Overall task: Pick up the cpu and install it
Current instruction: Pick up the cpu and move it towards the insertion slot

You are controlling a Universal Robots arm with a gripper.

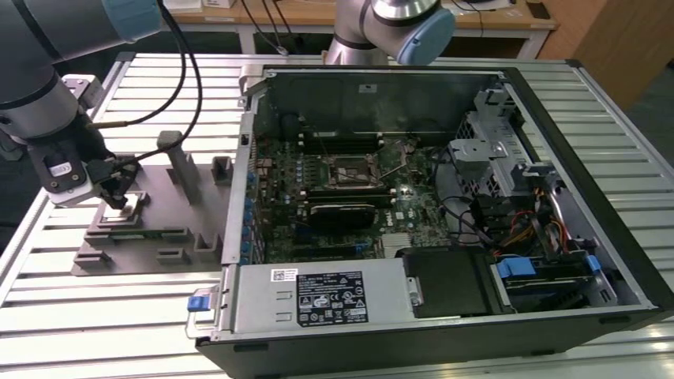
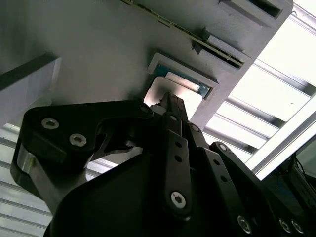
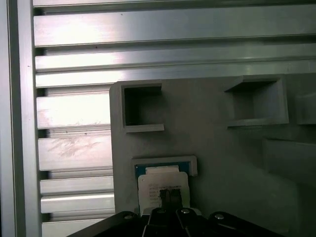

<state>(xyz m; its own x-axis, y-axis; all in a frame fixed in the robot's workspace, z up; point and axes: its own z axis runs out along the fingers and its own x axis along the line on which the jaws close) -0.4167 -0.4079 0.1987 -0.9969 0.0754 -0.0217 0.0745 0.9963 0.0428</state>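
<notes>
The end effector (image 1: 114, 196), its fingers (image 3: 174, 198) pressed together, is poising right over the cpu (image 3: 159, 181). The cpu is lying in a pocket of the grey holder (image 1: 169, 233) on the desk (image 1: 95, 316), beside the open computer (image 1: 421, 197).

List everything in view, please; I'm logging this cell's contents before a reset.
table: one, slatted aluminium, beneath everything.
computer case: one, black, open, on the table.
motherboard: one, green, inside the computer case.
power supply: one, silver-grey, along the case's edge nearest the exterior camera.
holder fixture: one, grey, on the table, at the exterior view's left of the case.
cpu: one, pale silver, seated in the holder fixture.
arm: two, grey with blue caps, one reaching over the fixture, one beyond the case.
gripper: one, black, directly over the cpu.
</notes>
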